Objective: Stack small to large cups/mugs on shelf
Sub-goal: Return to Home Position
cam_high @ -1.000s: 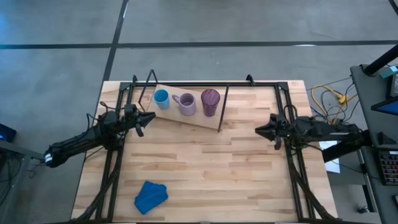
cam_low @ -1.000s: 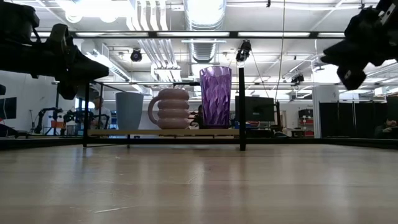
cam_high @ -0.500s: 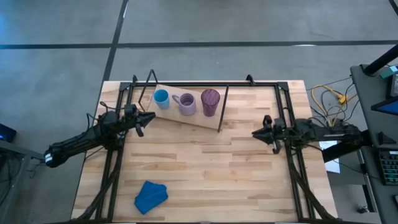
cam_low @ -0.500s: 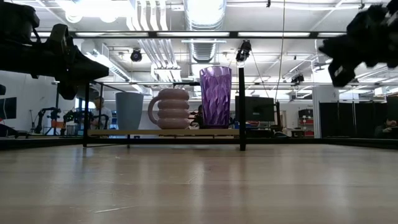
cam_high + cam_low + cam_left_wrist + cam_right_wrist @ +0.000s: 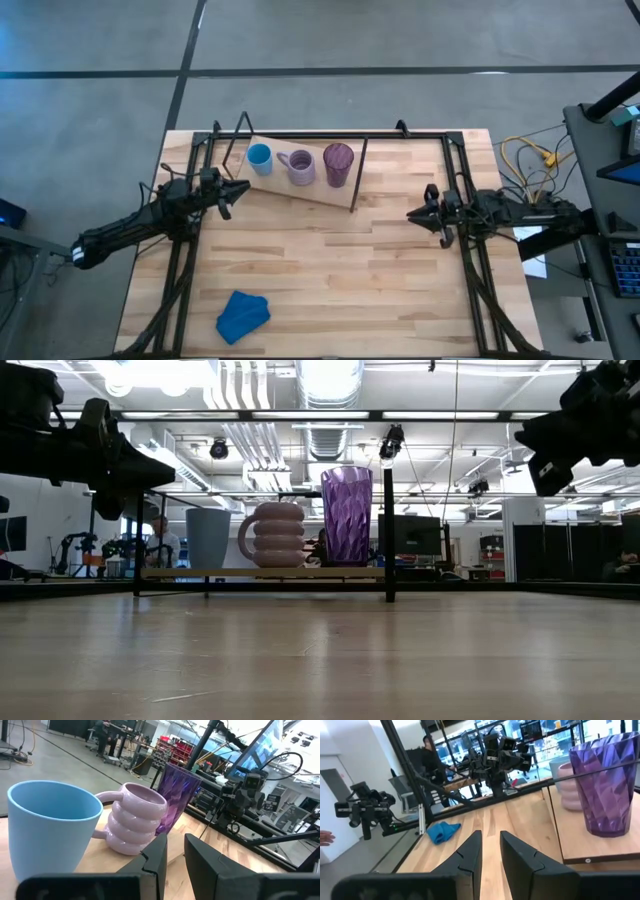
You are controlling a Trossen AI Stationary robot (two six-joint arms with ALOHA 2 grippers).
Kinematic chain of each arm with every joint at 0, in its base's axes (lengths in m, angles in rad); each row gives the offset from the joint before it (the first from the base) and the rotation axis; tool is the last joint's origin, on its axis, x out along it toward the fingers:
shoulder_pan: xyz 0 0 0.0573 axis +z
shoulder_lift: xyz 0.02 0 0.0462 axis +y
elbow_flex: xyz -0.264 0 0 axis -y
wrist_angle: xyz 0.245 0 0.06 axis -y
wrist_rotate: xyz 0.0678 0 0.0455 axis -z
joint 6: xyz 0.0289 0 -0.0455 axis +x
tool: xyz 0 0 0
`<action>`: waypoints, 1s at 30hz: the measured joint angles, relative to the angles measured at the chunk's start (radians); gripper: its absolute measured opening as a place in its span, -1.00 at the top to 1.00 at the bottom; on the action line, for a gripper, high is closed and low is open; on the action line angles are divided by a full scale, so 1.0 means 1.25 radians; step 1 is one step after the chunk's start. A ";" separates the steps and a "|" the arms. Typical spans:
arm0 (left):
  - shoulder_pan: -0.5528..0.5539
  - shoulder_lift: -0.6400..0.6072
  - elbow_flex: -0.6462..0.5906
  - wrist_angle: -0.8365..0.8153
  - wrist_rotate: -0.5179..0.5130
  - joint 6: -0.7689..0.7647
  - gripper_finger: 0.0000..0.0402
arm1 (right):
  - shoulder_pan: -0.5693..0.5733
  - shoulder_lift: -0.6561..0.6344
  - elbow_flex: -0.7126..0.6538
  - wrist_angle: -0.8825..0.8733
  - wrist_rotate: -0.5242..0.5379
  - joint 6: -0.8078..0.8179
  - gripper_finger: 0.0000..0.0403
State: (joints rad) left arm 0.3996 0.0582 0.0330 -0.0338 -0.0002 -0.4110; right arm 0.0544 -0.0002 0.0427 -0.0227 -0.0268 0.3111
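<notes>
Only the right end effector [image 5: 412, 213] has moved in the last second, a small shuffle out by the table's [image 5: 340, 270] right side. The left end effector [image 5: 240, 187] hasn't budged, parked just beside the shelf [image 5: 320, 192]. Both have fingers a narrow gap apart, holding nothing. The blue cup [image 5: 259, 157], lavender mug [image 5: 300, 166] and purple tumbler [image 5: 338, 163] stand in a row on the shelf, small to large, so I'd call the sorting done, just arms going home. The blue cloth [image 5: 243, 315] sits well apart. The shelf's rod frame and the blue cup are close to the left arm.
</notes>
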 joint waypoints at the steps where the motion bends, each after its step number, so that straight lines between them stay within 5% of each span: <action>1: 0.000 0.000 0.000 0.000 0.000 0.000 0.74 | 0.000 0.000 -0.001 0.001 -0.001 0.003 0.68; 30: 0.000 0.000 0.000 0.000 0.000 0.000 0.74 | 0.000 0.001 -0.020 0.003 0.001 -0.015 0.68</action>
State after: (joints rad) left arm 0.3996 0.0582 0.0330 -0.0338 -0.0002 -0.4110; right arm 0.0546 0.0006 0.0181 -0.0188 -0.0257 0.2922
